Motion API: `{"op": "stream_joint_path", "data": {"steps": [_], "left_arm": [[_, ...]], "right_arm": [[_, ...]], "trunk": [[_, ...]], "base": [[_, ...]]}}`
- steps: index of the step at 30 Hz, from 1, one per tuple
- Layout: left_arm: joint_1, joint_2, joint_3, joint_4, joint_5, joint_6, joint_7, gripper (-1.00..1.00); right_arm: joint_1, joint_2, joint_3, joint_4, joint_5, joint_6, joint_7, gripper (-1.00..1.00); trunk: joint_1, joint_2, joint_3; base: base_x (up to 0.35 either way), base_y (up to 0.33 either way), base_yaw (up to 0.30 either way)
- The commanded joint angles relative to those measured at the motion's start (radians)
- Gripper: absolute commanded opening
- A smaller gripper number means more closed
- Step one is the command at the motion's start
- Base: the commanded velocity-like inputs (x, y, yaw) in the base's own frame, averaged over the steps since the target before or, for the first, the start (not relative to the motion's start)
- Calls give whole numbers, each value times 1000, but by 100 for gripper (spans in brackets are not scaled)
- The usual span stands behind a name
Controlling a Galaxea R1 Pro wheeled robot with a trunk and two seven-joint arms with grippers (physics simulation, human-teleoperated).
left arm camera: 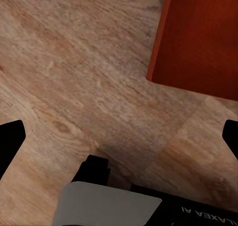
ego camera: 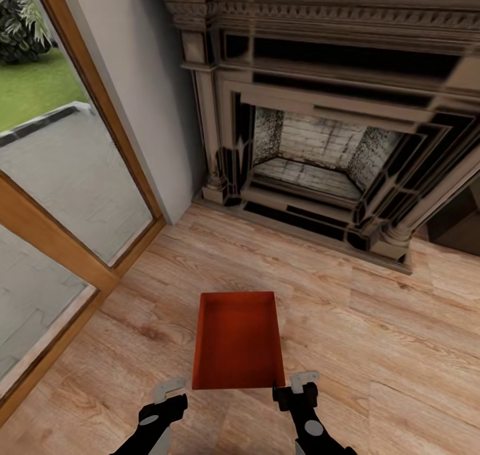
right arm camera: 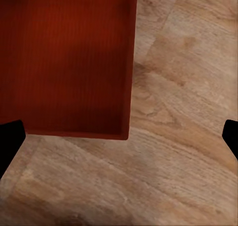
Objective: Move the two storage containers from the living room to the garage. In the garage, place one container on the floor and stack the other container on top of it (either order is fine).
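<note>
One red-orange open-topped storage container point(ego camera: 237, 338) stands on the light wood plank floor point(ego camera: 373, 335) of the living room, in front of the fireplace. My left gripper point(ego camera: 167, 398) hovers just off its near left corner, and my right gripper point(ego camera: 295, 388) just off its near right corner. Neither touches it. In the left wrist view the container point(left arm camera: 198, 37) lies ahead and to one side of the open left gripper point(left arm camera: 119, 136). In the right wrist view a container corner point(right arm camera: 69, 57) sits ahead of the open right gripper point(right arm camera: 119, 136). Nothing lies between either pair of fingers.
A dark ornate fireplace point(ego camera: 320, 155) rises beyond the container. A wood-framed glass door point(ego camera: 67, 175) runs along the left, with paving and grass outside. A dark object point(ego camera: 460, 225) stands at the right edge beside the fireplace.
</note>
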Motion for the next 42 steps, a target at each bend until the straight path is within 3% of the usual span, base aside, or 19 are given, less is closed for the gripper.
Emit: {"op": "stream_joint_path", "data": {"steps": [1, 6, 11, 15, 20, 37, 42], "left_arm": [[0, 1, -8, -2, 8, 3, 9, 100], [0, 1, -8, -3, 8, 3, 9, 100], [0, 1, -8, -6, 8, 1, 9, 100], [0, 1, -8, 0, 8, -27, 9, 100], [0, 1, -8, 7, 8, -60, 9, 100], [0, 6, -4, 11, 13, -65, 10, 100], [0, 5, -1, 9, 14, -68, 12, 100]], "right_arm": [[-1, -1, 8, -1, -6, -1, -6, 100], [-1, -6, 7, 10, -10, -25, 0, 100], [-1, -7, 8, 126, -8, -135, 9, 100], [-1, -7, 8, 152, -8, -165, 16, 100], [-1, -6, 5, 153, -6, -181, 17, 100], [-1, 0, 3, 145, -7, -181, 7, 100], [-1, 4, 2, 146, -8, -181, -9, 100]], "trunk": [[4, -8, -4], [23, -43, -20], [42, -78, -35], [58, -106, -48], [77, -141, -63], [142, -260, -117], [142, -260, -117]], "base": [[0, 0, 0], [0, 0, 0], [0, 0, 0], [0, 0, 0], [0, 0, 0], [0, 0, 0], [0, 0, 0]]}}
